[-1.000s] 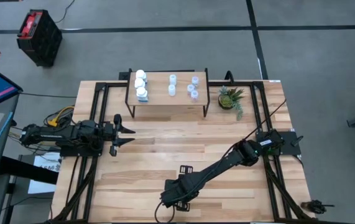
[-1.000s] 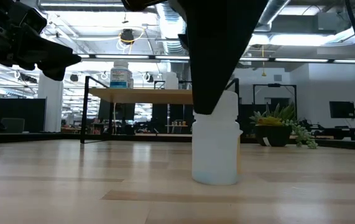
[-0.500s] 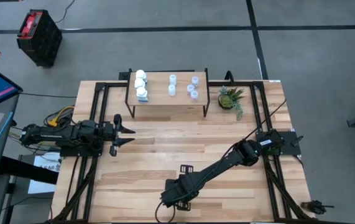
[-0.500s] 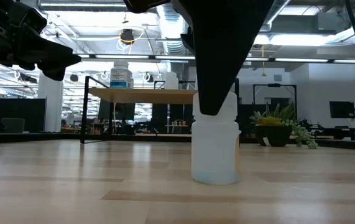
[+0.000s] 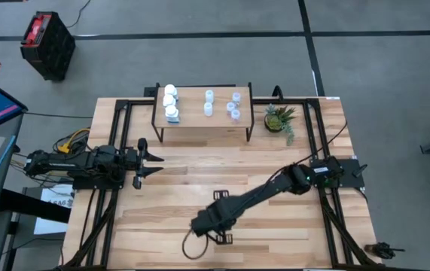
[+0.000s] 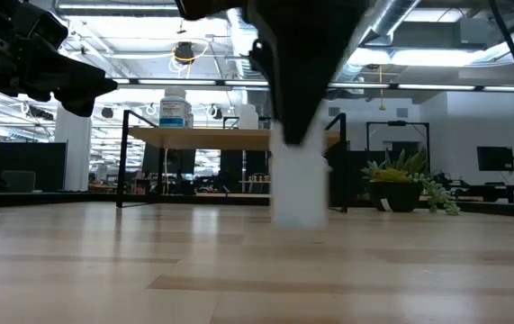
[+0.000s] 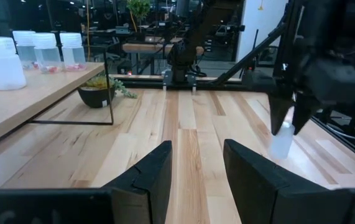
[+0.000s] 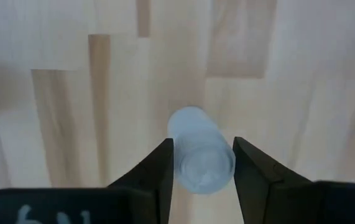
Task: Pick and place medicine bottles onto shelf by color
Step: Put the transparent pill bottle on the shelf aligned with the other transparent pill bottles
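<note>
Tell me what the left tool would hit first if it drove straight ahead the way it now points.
Probably nothing on the table. The left tool points across the table toward its right side; the shelf lies off to one side and the right tool, holding a translucent bottle, to the other.

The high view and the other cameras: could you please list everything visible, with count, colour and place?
Chunky white medicine bottles: three, bright white, shelf's left end.
Small translucent medicine bottles: five, pale bluish, shelf's middle and right.
Held translucent bottle: one, pale bluish, in right gripper.
Low light-wood shelf: one, black legs, table's far edge.
Potted plant: one, green, right of shelf.
Slatted wooden table: one.
Crate: one, red-black, floor.
Left gripper: open, table's left.
Right gripper: table's front middle.
</note>
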